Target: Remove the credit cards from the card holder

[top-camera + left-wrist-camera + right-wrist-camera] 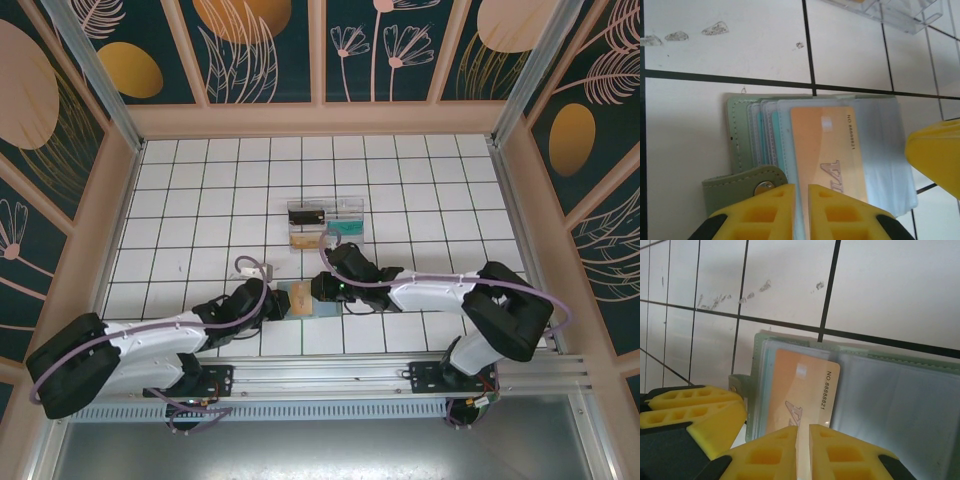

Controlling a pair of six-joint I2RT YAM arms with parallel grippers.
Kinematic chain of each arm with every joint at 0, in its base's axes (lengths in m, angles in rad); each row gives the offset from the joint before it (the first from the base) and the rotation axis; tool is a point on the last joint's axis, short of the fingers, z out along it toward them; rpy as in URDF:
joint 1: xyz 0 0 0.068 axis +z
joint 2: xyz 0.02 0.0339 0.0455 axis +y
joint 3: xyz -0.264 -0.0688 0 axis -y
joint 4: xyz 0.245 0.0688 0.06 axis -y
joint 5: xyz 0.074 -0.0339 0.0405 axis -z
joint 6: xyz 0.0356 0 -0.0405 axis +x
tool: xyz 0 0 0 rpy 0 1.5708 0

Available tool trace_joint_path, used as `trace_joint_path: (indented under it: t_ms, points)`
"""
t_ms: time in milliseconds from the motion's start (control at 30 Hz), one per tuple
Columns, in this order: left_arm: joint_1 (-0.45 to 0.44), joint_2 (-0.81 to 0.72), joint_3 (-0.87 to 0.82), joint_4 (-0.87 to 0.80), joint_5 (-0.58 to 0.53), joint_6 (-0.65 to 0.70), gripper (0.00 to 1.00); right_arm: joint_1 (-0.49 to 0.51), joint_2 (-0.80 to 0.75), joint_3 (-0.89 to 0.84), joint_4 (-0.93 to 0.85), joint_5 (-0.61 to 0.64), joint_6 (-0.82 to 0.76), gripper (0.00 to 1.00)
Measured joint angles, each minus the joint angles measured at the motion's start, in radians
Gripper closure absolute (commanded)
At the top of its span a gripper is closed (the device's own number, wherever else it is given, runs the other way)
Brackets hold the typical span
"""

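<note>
The grey-green card holder [305,298] lies open on the tiled table between both grippers, its snap tab [740,186] to the left. An orange credit card [827,150] numbered 8888821 sticks partly out of a clear sleeve. Teal card edges [774,135] show in the sleeves behind it. My left gripper [801,187] is closing on a sleeve edge of the card holder [742,135], beside the tab. My right gripper [803,427] is nearly shut above the orange card [800,385]. From above, the left gripper [287,300] and right gripper [318,290] nearly touch over the holder.
A clear plastic compartmented tray [325,222] stands one tile beyond the holder, with a dark card, a tan item and a teal item in it; its corner [900,12] shows in the left wrist view. Wooden walls enclose the white tiled table [200,200].
</note>
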Motion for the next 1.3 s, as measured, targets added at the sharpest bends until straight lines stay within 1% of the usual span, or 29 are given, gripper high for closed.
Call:
trace_joint_path:
  t_ms: [267, 367, 433, 1033, 1067, 1100, 1200, 1300]
  points:
    - [0.000, 0.045, 0.005, -0.006, 0.000, -0.004, 0.86, -0.007, 0.057, -0.038, 0.070, -0.077, 0.037, 0.84]
    - [0.000, 0.045, 0.005, -0.013, 0.000, -0.009, 0.86, -0.008, 0.076, -0.041, 0.078, -0.086, 0.048, 0.79]
    - [0.000, 0.045, 0.005, -0.016, 0.000, -0.013, 0.86, -0.008, 0.081, -0.041, 0.081, -0.091, 0.050, 0.78]
    - [0.000, 0.058, 0.004, -0.011, 0.004, -0.027, 0.88, -0.013, 0.114, -0.041, 0.122, -0.123, 0.053, 0.82]
    - [0.000, 0.058, 0.004, -0.011, 0.004, -0.027, 0.88, -0.013, 0.114, -0.041, 0.123, -0.124, 0.053, 0.83]
    - [0.000, 0.058, 0.004, -0.010, 0.005, -0.027, 0.88, -0.013, 0.114, -0.041, 0.123, -0.126, 0.053, 0.88]
    - [0.000, 0.058, 0.004, -0.010, 0.006, -0.027, 0.88, -0.013, 0.116, -0.041, 0.128, -0.129, 0.060, 0.95]
    - [0.000, 0.058, 0.004, -0.010, 0.006, -0.027, 0.92, -0.015, 0.116, -0.041, 0.132, -0.130, 0.070, 0.98]
